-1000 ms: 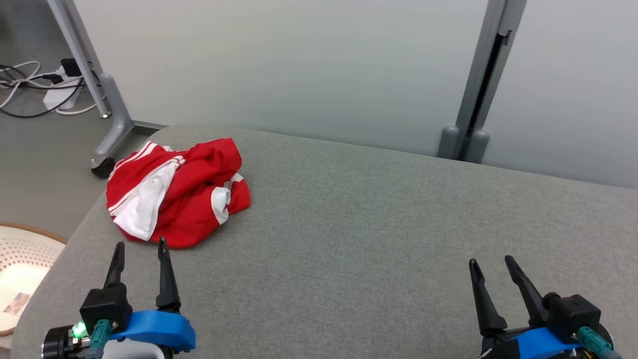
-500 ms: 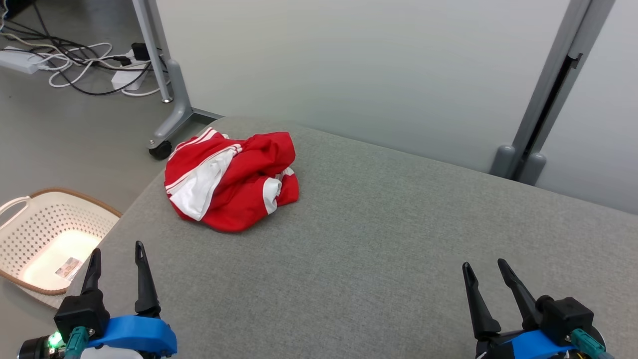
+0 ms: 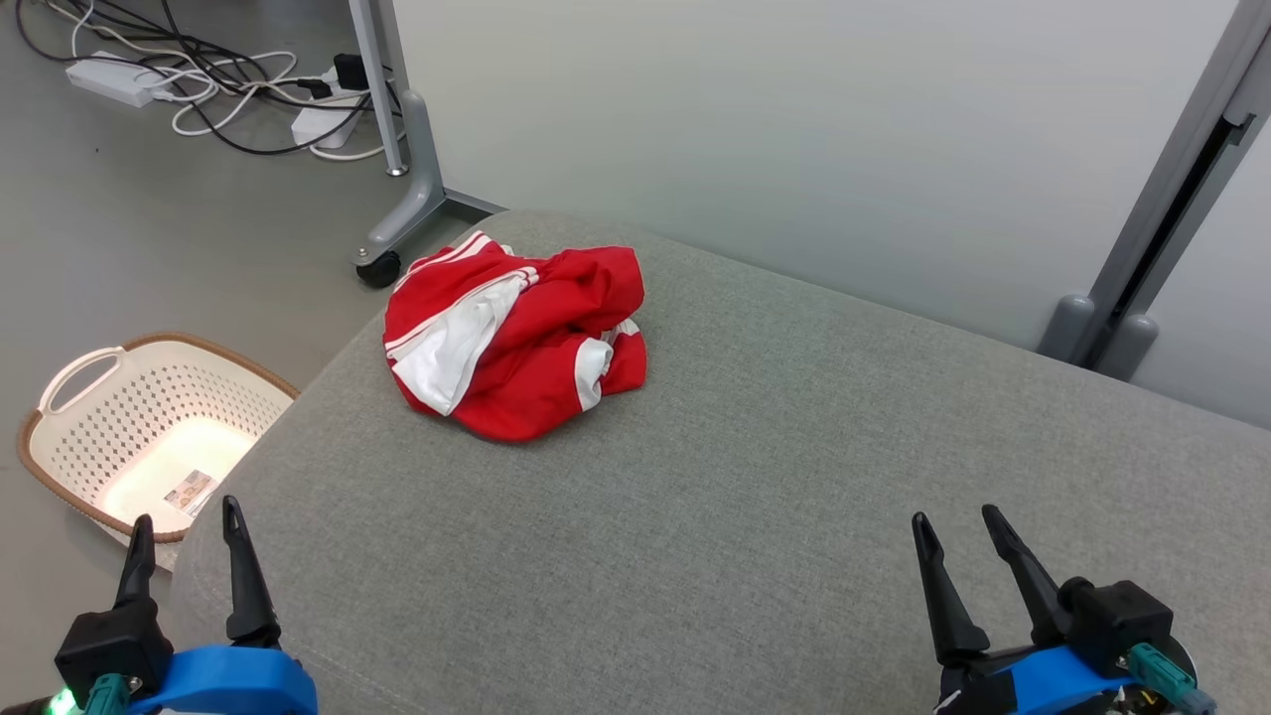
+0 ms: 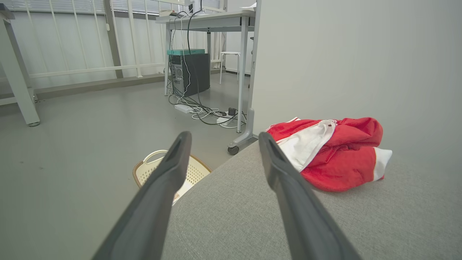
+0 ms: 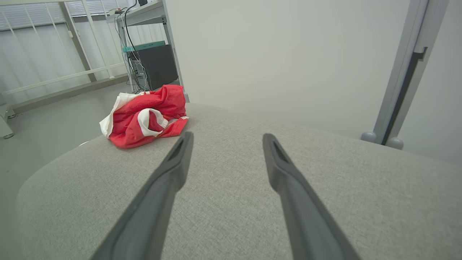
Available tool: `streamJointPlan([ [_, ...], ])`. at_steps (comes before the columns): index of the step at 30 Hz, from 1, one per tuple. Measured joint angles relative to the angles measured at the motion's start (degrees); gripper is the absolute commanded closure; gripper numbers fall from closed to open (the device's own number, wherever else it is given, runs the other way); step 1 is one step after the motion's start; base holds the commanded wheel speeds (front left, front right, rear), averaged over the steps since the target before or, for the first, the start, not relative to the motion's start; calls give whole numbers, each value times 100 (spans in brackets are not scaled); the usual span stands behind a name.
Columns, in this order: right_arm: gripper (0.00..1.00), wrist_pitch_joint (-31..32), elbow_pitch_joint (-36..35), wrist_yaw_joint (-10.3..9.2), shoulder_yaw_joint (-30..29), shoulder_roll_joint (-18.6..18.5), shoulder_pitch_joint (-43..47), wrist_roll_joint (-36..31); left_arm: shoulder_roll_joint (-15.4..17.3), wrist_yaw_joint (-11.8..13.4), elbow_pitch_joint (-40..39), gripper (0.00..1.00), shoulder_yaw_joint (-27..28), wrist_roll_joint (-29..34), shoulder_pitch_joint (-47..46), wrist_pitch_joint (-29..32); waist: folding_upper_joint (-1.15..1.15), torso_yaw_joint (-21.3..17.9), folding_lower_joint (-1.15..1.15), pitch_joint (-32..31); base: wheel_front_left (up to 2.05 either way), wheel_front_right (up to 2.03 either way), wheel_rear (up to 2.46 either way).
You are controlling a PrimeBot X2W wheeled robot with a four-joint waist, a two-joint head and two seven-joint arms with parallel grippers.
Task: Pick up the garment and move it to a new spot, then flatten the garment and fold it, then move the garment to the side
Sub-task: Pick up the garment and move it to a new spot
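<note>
Red-and-white garment (image 3: 516, 343) is lying crumpled on a grey pad (image 3: 755, 477), at approx. 11 o'clock in the head view, near the pad's far-left corner. L gripper (image 3: 187, 510) is hovering at 7 o'clock, R gripper (image 3: 953, 512) at 5 o'clock. Both are gaping wide, holding nothing, well apart from the garment. Basket (image 3: 109, 427) is sitting on the floor (image 3: 149, 228) at 9 o'clock.

Soft, even light is seen throughout; the basket (image 3: 109, 437) is blown out inside; wrist-view edges are bowed
</note>
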Motion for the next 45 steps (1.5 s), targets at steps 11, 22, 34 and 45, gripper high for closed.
streamJointPlan([
  [11, 0, 35, -30, 0, 9, -1, -80, -81, -19, -2, -59, 0, -22, -107, -140, -10, 0, -156, 0, 158, 0, 0, 0],
  [22, 0, 292, -512, 0, -49, 0, -363, -481, 294, -347, 313, 0, 200, -458, -1722, -54, 0, -835, 1, 853, 0, 0, 0],
  [34, 0, 609, -1319, 0, -177, -2, -816, -946, 788, -818, 1792, 0, 352, -751, -3496, 12, 0, -1618, 2, 2009, 0, 0, 0],
  [45, 0, 714, -1737, 0, -275, -2, -907, -1098, 820, -1215, 3629, 0, 98, -849, -4159, 359, 0, -1829, 1, 2483, 0, 0, 0],
])
